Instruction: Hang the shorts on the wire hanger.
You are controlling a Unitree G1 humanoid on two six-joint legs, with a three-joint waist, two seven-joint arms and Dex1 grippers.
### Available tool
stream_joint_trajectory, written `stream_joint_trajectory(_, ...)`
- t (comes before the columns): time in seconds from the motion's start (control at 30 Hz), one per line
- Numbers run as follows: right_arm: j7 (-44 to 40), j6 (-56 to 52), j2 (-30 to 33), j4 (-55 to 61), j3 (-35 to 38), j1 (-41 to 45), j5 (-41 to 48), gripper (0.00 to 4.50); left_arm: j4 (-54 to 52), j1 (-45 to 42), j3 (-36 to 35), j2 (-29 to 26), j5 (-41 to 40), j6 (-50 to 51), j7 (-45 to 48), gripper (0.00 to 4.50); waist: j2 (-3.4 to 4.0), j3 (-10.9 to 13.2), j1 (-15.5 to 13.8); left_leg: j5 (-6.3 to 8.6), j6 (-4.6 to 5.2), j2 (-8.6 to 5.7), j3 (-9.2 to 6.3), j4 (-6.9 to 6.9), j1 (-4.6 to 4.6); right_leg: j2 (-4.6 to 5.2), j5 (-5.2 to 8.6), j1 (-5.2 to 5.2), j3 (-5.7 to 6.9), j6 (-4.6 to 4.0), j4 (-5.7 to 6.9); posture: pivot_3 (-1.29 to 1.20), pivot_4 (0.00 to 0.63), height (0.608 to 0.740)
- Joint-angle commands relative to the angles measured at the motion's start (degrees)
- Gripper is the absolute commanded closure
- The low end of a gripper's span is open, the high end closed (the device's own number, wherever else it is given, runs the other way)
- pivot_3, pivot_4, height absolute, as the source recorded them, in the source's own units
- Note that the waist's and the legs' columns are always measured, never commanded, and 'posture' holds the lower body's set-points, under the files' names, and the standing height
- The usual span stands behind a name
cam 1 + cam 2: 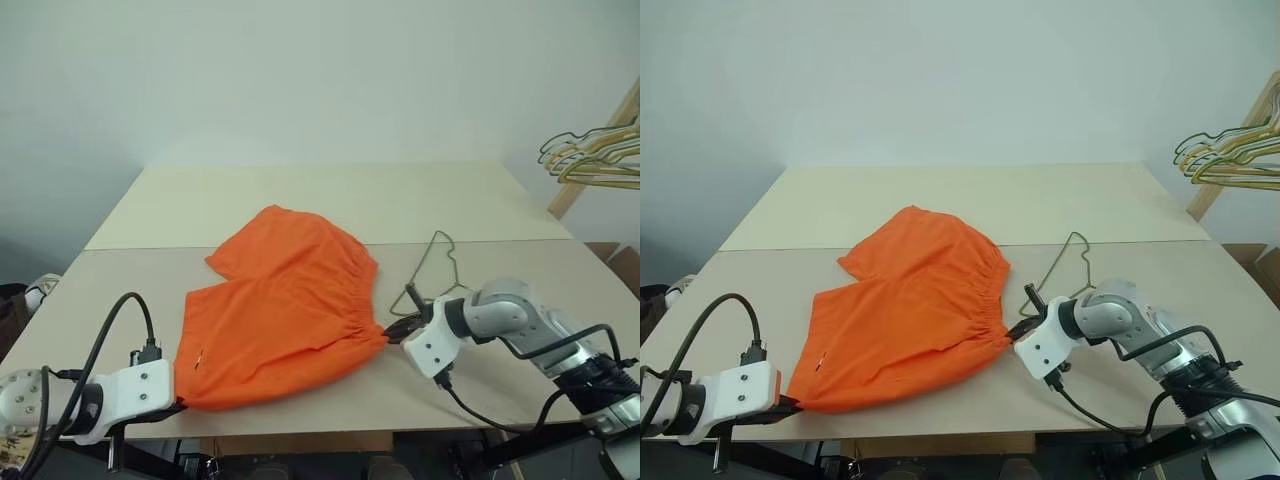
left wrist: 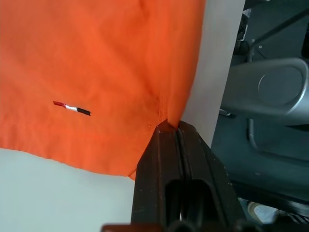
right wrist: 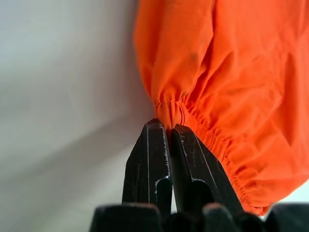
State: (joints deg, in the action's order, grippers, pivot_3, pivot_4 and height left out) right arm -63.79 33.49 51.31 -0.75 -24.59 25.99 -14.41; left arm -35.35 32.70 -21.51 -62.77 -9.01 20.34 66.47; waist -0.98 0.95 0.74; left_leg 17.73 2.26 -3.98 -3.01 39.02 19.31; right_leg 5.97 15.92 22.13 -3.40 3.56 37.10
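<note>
The shorts point(image 1: 285, 315) look light, limp and crease-prone; the left gripper point(image 2: 166, 126) pinches a near hem corner, the right gripper point(image 3: 169, 126) the waistband end beside the wire hanger point(image 1: 437, 262).

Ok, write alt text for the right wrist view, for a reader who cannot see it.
The right tool, its two black fingers shut, pinches the gathered elastic waistband at a corner of the bright orange shorts. The cloth spreads away from the grip over the pale table.
</note>
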Motion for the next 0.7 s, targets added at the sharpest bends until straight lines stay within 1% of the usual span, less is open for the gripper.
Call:
stream_joint_trajectory(0.03,1.21,5.2,0.22,-2.32,0.44,1.15,-0.97,4.5,-1.63,-0.71,-0.01,0.32,-0.69,0.86,0.37,4.47,0.0,0.01,-0.02,0.0,0.0,0.0,0.0,0.0,0.0,0.01,0.0,0.0,0.0,0.0,-0.01,0.0,0.0,0.74)
stream_joint_trajectory(0.1,-0.4,5.15,0.89,-2.32,0.31,1.0,-0.13,4.5,-2.11,-0.92,0.04,0.42,-1.84,1.27,1.15,4.47,0.0,0.01,-0.01,0.0,-0.01,0.0,0.02,0.01,-0.01,0.02,0.0,-0.02,-0.01,0.0,0.0,0.0,0.0,0.74)
stream_joint_trajectory(0.17,-2.65,5.4,2.47,-1.85,0.26,0.48,1.27,3.89,-2.5,-0.64,-0.16,0.47,-2.39,0.97,2.21,4.08,0.0,0.01,-0.02,-0.01,-0.01,0.03,0.03,0.0,-0.01,0.0,-0.01,-0.02,0.0,-0.01,0.0,0.0,0.0,0.74)
stream_joint_trajectory(0.2,-3.16,5.49,3.08,-1.8,0.43,0.21,1.47,3.69,-2.54,-0.59,-0.26,0.65,-2.29,0.62,2.29,3.91,0.02,0.02,-0.02,0.0,-0.01,0.02,0.02,0.0,0.0,0.01,0.0,-0.02,0.0,-0.01,0.0,0.0,0.0,0.74)
stream_joint_trajectory(0.33,-3.41,4.83,3.83,-2.11,1.28,-0.2,2.63,2.29,-2.32,-0.21,-1.23,0.7,-2.25,0.42,3.29,2.63,0.0,0.03,-0.05,0.0,0.0,0.03,0.03,0.0,0.0,0.02,0.0,-0.02,0.0,-0.01,-0.03,0.0,0.0,0.74)
stream_joint_trajectory(0.43,-6.09,0.1,5.02,-0.33,3.13,-0.93,8.93,1.24,-1.54,1.13,-4.6,0.48,-1.83,-0.23,5.18,1.62,-0.01,0.04,0.0,0.0,0.0,0.07,0.05,0.0,0.0,0.02,-0.01,-0.05,0.0,-0.04,-0.03,0.0,0.0,0.74)
stream_joint_trajectory(0.53,-6.14,-12.34,5.36,0.91,7.36,-0.68,13.72,0.19,-0.25,1.11,-8.75,1.08,-1.47,-0.41,5.58,0.65,-0.01,0.05,-0.1,0.0,0.0,0.11,0.07,0.0,0.01,0.03,-0.01,-0.04,0.0,-0.06,-0.04,0.01,0.0,0.74)
stream_joint_trajectory(0.57,-4.91,-18.92,4.7,1.34,9.09,-0.11,14.77,0.17,0.48,0.27,-9.96,1.51,-1.04,-0.3,4.54,0.26,-0.01,0.05,-0.13,0.0,0.0,0.12,0.07,0.0,0.0,0.03,-0.01,-0.05,0.0,-0.07,-0.04,0.01,0.0,0.74)
stream_joint_trajectory(0.6,-3.68,-24.5,3.91,1.82,10.34,0.38,15.4,0.17,0.88,-0.74,-10.85,1.94,-1.79,0.66,4.02,0.02,-0.01,0.05,-0.2,0.0,0.0,0.14,0.07,0.0,0.0,0.03,-0.02,-0.05,0.0,-0.07,-0.05,0.01,0.0,0.74)
stream_joint_trajectory(0.63,-1.6,-29.56,2.66,2.05,11.61,0.97,15.48,0.17,1.07,-2.08,-12.2,2.81,-4.52,1.23,4.52,0.02,-0.01,0.05,-0.27,0.0,0.0,0.15,0.07,0.0,0.0,0.02,-0.02,-0.03,0.01,-0.09,-0.05,0.01,0.0,0.74)
stream_joint_trajectory(0.7,2.18,-39.53,-0.59,2.19,13.53,2.19,16.37,0.17,0.24,-6.53,-14.4,5.47,-13.03,3.91,4.56,0.02,-0.01,0.05,-0.26,0.0,-0.01,0.22,0.07,0.0,0.01,-0.02,-0.05,-0.02,0.02,-0.14,-0.07,0.0,0.0,0.74)
